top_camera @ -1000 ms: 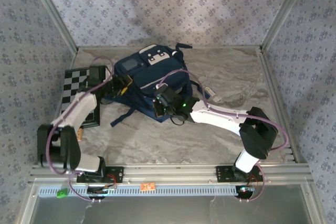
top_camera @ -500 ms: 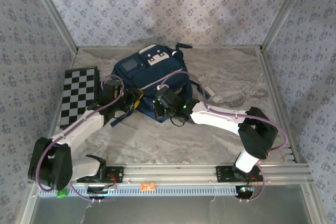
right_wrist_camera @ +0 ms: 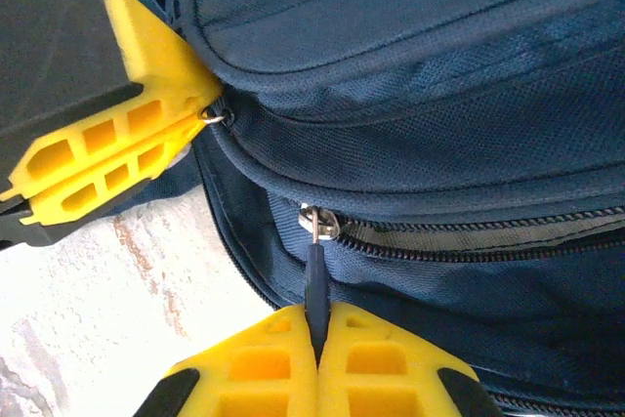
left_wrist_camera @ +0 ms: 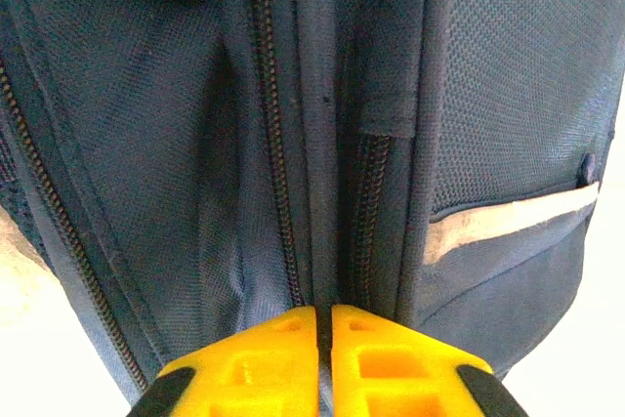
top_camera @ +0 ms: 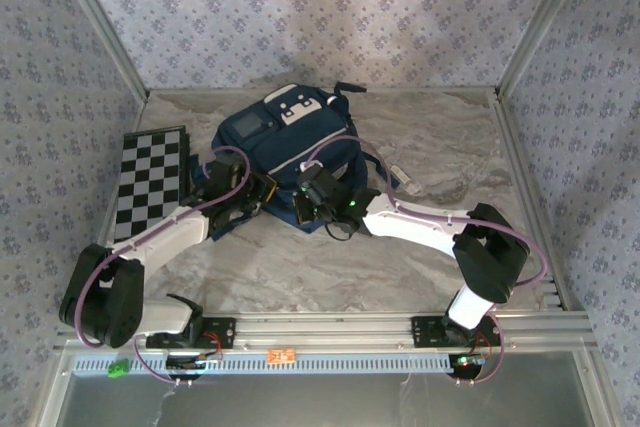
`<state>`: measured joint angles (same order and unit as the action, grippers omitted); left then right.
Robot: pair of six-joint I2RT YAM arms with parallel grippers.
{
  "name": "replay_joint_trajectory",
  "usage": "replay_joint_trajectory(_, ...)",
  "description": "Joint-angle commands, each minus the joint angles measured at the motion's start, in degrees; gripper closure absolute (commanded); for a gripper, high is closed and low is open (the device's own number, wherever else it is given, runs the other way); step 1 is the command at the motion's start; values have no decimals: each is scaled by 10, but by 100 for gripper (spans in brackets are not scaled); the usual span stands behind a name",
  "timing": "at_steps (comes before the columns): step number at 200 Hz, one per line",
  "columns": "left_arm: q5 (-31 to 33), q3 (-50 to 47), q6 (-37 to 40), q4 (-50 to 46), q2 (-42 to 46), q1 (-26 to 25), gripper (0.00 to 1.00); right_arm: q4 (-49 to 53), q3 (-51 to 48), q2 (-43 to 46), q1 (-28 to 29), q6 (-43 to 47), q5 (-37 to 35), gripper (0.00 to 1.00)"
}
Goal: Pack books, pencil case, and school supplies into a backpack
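From above, the navy backpack [top_camera: 285,142] lies in the middle of the marble table [top_camera: 470,147], towards the far side, with a black-and-white checkered board [top_camera: 150,182] to its left, and a small pale oblong item, the school supplies [top_camera: 403,175], on the table just beside its right side. Both arms reach in to the backpack's near edge. The left gripper [top_camera: 266,190] and the right gripper [top_camera: 303,201] meet it close together, around the pack's middle. In the left wrist view the left gripper [left_wrist_camera: 323,327] is clenched, its yellow fingers [left_wrist_camera: 264,354] pressed together at a ridge of the backpack [left_wrist_camera: 508,95] fabric that runs between two zip tracks. In the right wrist view the right gripper [right_wrist_camera: 317,334] is clamped on a dark zipper pull [right_wrist_camera: 314,285] that hangs from a metal slider on the backpack [right_wrist_camera: 439,65], where the zip beside it is partly parted. Up and to the left, the left gripper [right_wrist_camera: 208,109] shows with its fingers together, their tips at a small metal ring [right_wrist_camera: 217,116] on a neighbouring zip line.
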<state>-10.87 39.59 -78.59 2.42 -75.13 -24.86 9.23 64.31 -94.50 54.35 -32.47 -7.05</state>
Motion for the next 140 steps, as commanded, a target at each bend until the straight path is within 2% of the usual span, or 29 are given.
replay_joint_trajectory(1, 24, 12, 11, -6, -14, 15, 100, 13, -8, 25, -8, 14, -27, 100)
replay_joint_trajectory(39, 2, 33, 71, -46, -10, 68, 100, 53, -47, 74, -18, 71, -40, 100)
replay_joint_trajectory(59, -24, 39, 90, -54, -5, 106, 100, 87, -59, 93, -46, 85, -46, 100)
replay_joint_trajectory(91, -65, 76, 147, -80, -19, 146, 100, 79, -64, 99, -79, 135, -43, 100)
replay_joint_trajectory(122, -83, 125, 204, -98, -46, 180, 100, 78, -22, 83, -28, 161, 3, 100)
replay_joint_trajectory(140, -117, 161, 235, -104, -74, 204, 100, 63, 10, 55, 10, 128, 16, 100)
